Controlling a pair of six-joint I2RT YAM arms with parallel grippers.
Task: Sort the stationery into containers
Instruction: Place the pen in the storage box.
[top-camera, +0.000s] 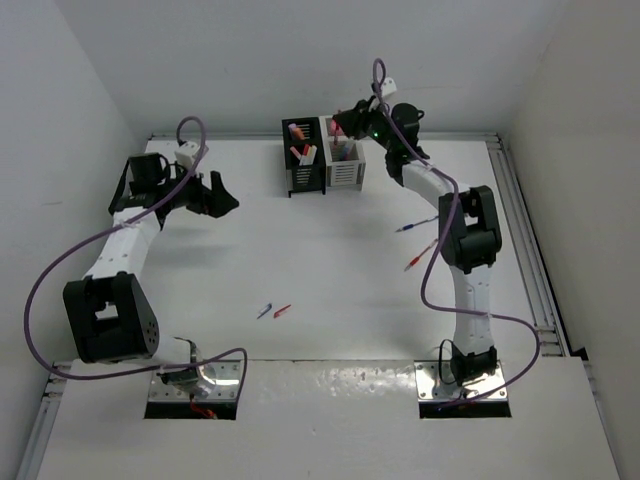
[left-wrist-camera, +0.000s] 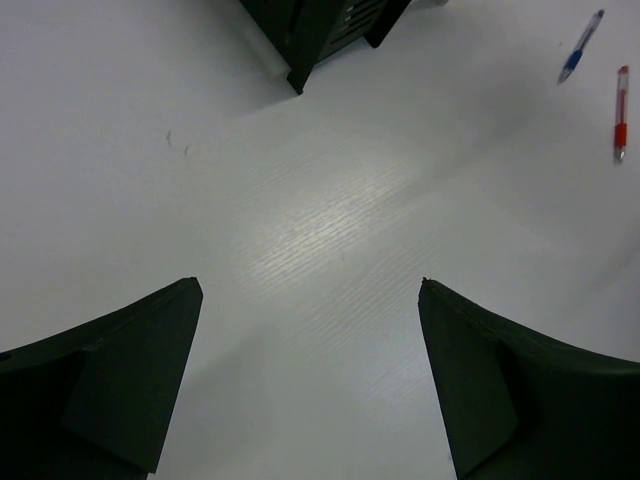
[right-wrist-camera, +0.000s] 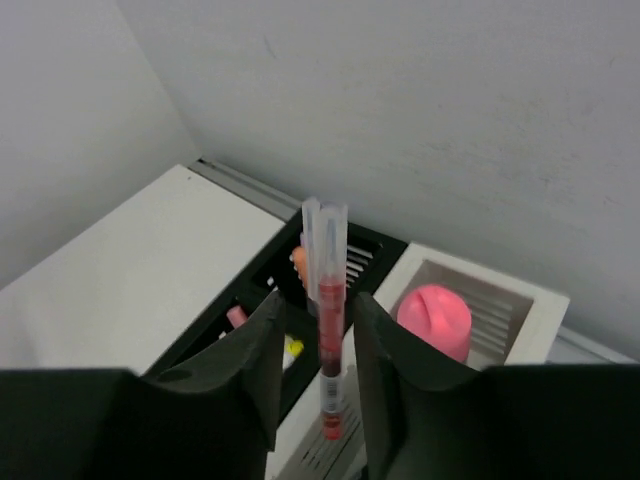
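My right gripper (top-camera: 347, 121) hangs over the joined containers at the back, the black one (top-camera: 303, 166) and the white one (top-camera: 345, 172). In the right wrist view its jaws (right-wrist-camera: 318, 300) are opening around a red pen with a clear cap (right-wrist-camera: 328, 330), let go upright above the white holder (right-wrist-camera: 520, 300). A stubby pink piece (right-wrist-camera: 435, 318) sits in the white holder. An orange-tipped bit (right-wrist-camera: 298, 258) sits in the black one. My left gripper (top-camera: 222, 195) is open and empty above bare table (left-wrist-camera: 310, 290).
A blue pen (top-camera: 408, 227) and a red pen (top-camera: 420, 256) lie right of centre, also in the left wrist view as blue (left-wrist-camera: 581, 46) and red (left-wrist-camera: 621, 113). A short blue piece (top-camera: 264, 311) and a short red piece (top-camera: 282, 310) lie near the front. Walls close in behind.
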